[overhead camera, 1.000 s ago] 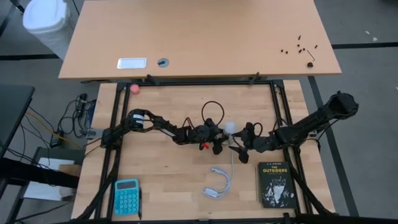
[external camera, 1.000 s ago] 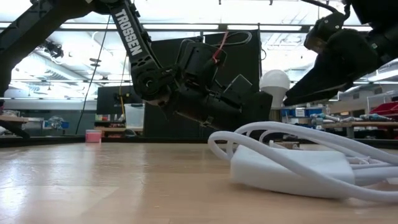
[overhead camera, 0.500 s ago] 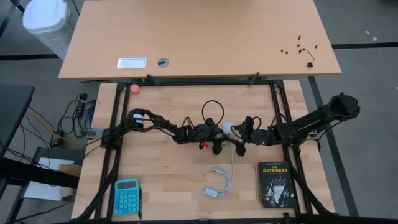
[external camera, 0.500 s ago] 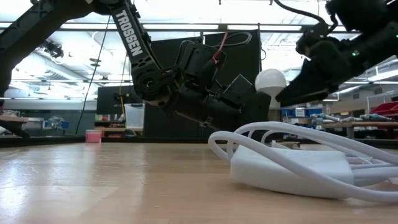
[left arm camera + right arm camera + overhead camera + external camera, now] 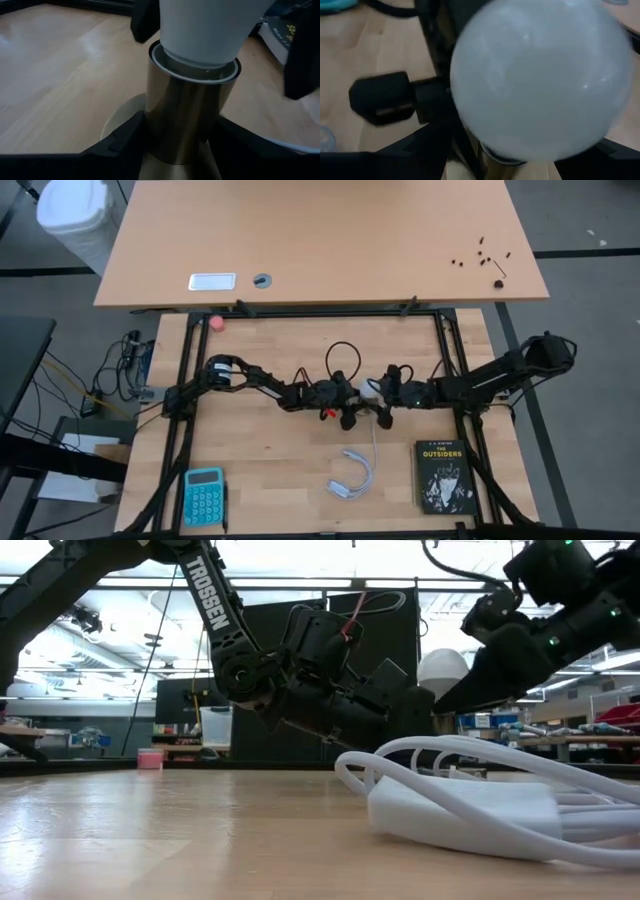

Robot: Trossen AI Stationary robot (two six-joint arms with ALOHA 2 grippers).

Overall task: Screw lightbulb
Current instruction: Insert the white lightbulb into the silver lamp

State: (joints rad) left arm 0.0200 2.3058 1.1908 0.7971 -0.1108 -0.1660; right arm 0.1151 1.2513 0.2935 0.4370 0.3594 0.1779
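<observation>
The lightbulb, white and frosted, sits with its narrow end in the top of a brass-coloured socket. My left gripper is shut on that socket near the table's middle. My right gripper comes in from the table's right and is open. Its fingers stand on either side of the bulb's globe, and no touch shows. In the low view the globe shows between the two grippers, and the left gripper hides the socket. My left gripper pinches the socket's brass barrel between its two fingers, low on the barrel, below the rim that holds the bulb. The fingers come roughly level from the table's left and lie across the barrel. The socket stands upright with the bulb on top.
A coiled white cord with a plug block lies nearer the front edge, large in the low view. A black book lies front right, a blue calculator front left, and a pink short cylinder far left.
My right gripper has moved toward the table's left, up to the bulb, rolling a little on the way, so that its fingers now flank the globe. The left gripper and the socket have kept their place.
</observation>
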